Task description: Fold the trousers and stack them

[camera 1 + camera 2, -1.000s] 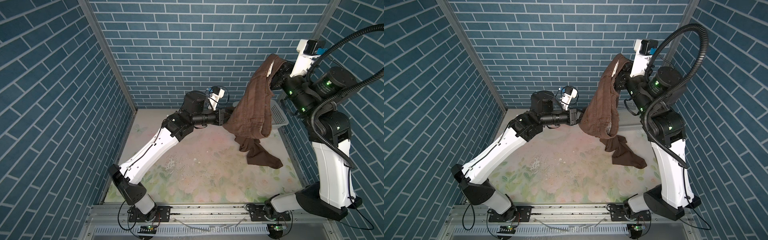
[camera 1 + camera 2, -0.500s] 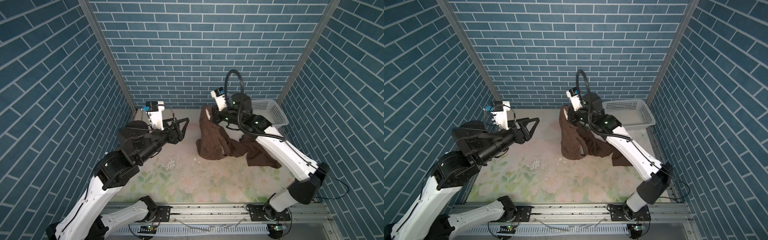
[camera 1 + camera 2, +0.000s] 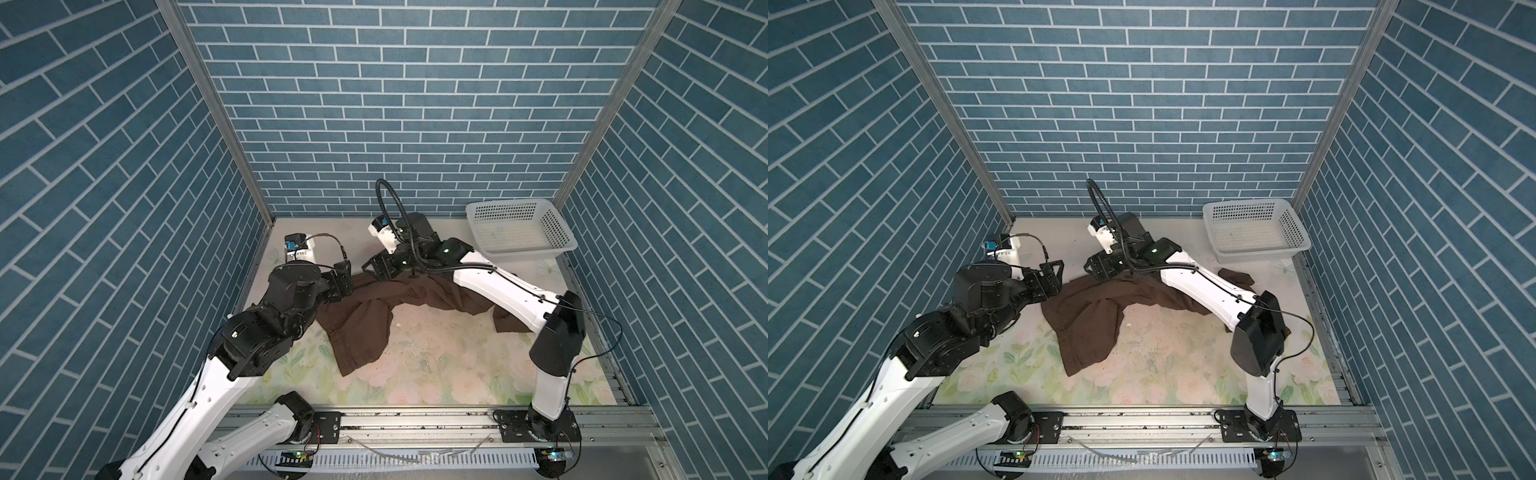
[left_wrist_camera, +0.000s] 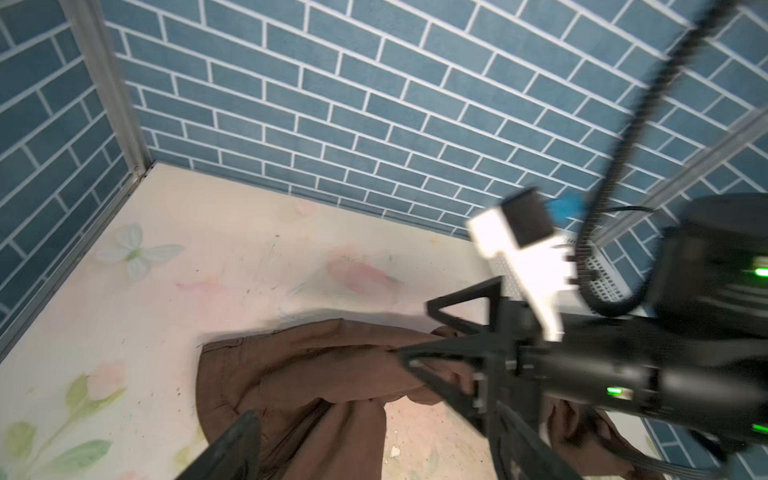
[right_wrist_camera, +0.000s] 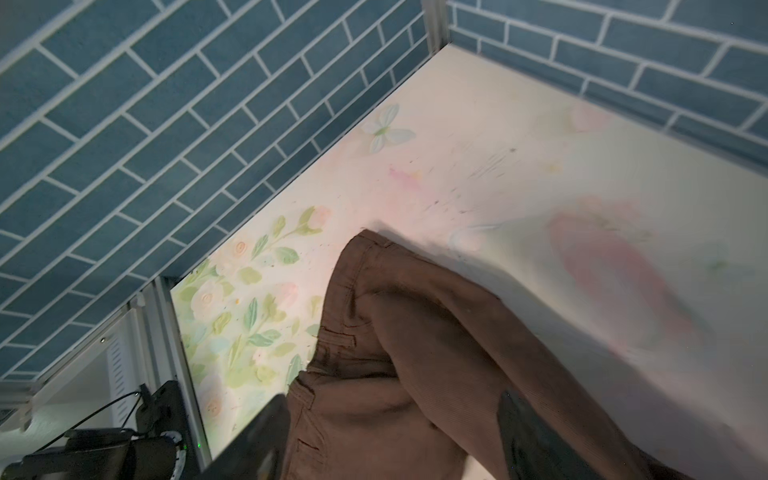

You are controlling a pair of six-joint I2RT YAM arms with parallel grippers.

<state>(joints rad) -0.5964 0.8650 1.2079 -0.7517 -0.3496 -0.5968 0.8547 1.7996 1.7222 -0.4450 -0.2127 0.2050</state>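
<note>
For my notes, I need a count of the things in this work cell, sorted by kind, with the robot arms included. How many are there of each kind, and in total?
Dark brown trousers: 1
White perforated basket: 1
Robot arms: 2, the left arm and the right arm
Total: 4

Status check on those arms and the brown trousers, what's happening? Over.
Left gripper open, right gripper open. Dark brown cloth trousers crumpled on table, unfolded. White perforated plastic basket apart, far corner.
</note>
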